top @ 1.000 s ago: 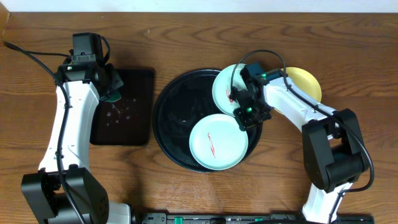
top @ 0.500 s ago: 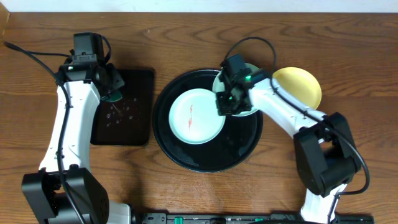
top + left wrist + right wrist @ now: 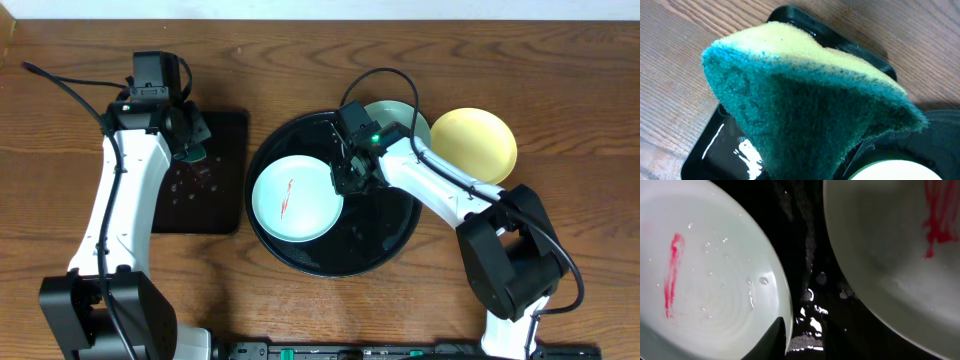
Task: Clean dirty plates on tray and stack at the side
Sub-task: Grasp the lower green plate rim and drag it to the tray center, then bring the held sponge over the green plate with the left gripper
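Right gripper [image 3: 347,180] was closing on the rim of a smeared mint plate [image 3: 290,197] lying on the left of the tray [image 3: 385,240], probably to steady it for wiping. Left gripper [image 3: 188,145] was clamped on the sponge [image 3: 805,100] above the small tray [image 3: 215,200], where drips would be caught. Yellow plate [image 3: 473,145] lay outside, on the table [image 3: 560,60].
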Controlling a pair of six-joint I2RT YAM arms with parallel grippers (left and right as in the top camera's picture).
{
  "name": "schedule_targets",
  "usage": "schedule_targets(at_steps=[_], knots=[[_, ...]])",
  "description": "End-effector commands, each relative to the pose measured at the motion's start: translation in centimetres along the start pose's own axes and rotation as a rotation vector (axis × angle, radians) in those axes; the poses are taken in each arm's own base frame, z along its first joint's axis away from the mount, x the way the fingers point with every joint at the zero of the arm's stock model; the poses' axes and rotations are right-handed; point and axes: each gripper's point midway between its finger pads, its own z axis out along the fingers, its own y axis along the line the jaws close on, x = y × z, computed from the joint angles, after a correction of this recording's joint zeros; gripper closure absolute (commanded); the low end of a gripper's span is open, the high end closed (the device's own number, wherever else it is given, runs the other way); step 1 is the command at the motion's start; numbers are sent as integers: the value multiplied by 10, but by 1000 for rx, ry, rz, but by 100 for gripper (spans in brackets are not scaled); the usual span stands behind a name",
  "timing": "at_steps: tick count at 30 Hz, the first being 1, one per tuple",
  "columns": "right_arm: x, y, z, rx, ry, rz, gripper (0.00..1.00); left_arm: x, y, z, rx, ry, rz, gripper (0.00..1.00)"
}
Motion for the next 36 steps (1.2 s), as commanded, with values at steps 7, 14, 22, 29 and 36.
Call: schedule_targets(at_steps=[7, 14, 22, 29, 36], knots=[[9, 1, 22, 7, 61, 33, 85, 12, -27, -2, 36, 2, 102, 92], [2, -4, 25, -34, 60, 65, 98, 12, -32, -3, 50, -4, 105, 92], [-15, 5, 22, -71, -3, 4, 99, 29, -47, -4, 109, 54, 160, 92], [-16, 6, 23, -58, -14, -4, 99, 73, -60, 10, 95, 150, 250, 93], [-13, 5, 23, -52, 0, -2, 99, 113, -76, 23, 89, 223, 349, 92]])
